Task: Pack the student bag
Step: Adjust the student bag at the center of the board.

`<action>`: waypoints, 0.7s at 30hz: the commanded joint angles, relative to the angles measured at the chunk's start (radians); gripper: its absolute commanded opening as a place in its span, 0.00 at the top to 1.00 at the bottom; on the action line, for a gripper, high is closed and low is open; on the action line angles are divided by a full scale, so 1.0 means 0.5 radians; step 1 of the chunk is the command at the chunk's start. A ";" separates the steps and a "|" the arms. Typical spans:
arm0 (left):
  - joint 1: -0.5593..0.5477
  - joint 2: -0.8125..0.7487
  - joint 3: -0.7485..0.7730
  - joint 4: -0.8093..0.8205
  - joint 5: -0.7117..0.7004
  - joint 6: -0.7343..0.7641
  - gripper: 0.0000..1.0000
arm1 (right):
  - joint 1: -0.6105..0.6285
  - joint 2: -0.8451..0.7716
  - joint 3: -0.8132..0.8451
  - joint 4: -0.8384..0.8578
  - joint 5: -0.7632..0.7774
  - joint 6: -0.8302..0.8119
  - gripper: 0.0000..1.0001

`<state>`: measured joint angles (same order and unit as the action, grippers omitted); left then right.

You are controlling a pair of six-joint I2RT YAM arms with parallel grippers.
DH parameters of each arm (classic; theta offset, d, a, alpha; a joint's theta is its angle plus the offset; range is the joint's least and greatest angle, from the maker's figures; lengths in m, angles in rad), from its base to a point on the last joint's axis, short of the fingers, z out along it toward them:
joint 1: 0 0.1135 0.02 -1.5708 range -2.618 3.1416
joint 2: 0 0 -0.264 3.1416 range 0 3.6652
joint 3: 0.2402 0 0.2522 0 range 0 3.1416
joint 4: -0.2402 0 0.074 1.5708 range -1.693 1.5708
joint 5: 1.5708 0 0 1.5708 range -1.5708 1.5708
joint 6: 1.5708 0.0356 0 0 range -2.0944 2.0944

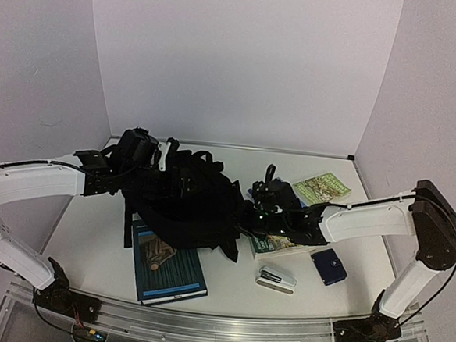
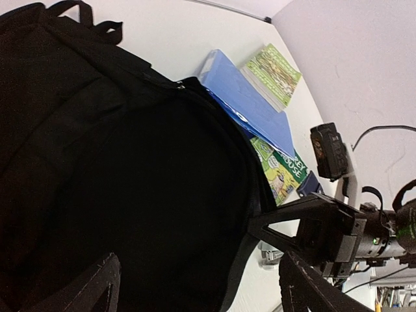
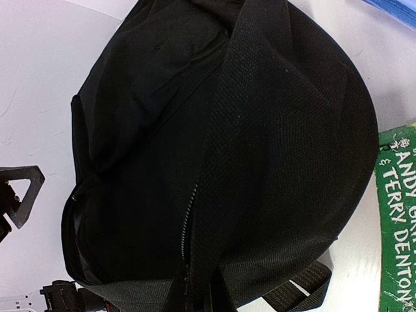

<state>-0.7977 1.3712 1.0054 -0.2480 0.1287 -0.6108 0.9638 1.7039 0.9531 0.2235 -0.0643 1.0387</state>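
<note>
Big black soft fabric backpack, the student bag (image 1: 186,203), lies slumped mid-table on the white table (image 1: 91,232), a bit toward the left edge, straps trailing toward the far edge. Its near side overlaps a teal hardcover book (image 1: 170,269) lying by the near edge. L gripper (image 2: 195,276) hangs over the bag w/ jaws spread wide, nothing in them. R gripper (image 2: 257,229) is at the bag's right rim, jaws pinched tight on the fabric by the zipper. Right of the bag: flat blue folder (image 2: 250,104), green paperback (image 3: 396,214) just beside the bag, another green illustrated book (image 1: 321,187) toward the far right corner. Nearer the near edge, a silver stapler (image 1: 277,278) and small navy case (image 1: 328,266), close together.
</note>
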 commanded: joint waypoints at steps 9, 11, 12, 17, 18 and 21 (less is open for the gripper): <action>-0.151 0.434 0.249 0.170 0.352 0.155 0.16 | 0.002 0.017 -0.514 1.006 -0.054 -0.006 0.97; -0.162 0.499 0.287 0.193 0.383 0.160 0.16 | 0.003 0.027 -0.543 1.054 -0.056 -0.002 0.97; -0.169 0.538 0.310 0.200 0.393 0.167 0.16 | 0.003 0.033 -0.552 1.066 -0.057 0.001 0.97; -0.195 0.703 0.445 0.153 0.354 0.219 0.18 | 0.002 0.047 -0.573 1.111 -0.066 0.012 0.99; -0.202 0.736 0.467 0.135 0.334 0.236 0.18 | 0.003 0.045 -0.577 1.115 -0.066 0.012 0.99; -0.245 0.832 0.582 0.019 0.187 0.302 0.18 | 0.001 0.036 -0.589 1.129 -0.064 0.012 1.00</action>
<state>-0.8942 1.7380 1.1958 -0.1934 0.2912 -0.5183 0.9634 1.7182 0.6721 0.7258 -0.0868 1.0416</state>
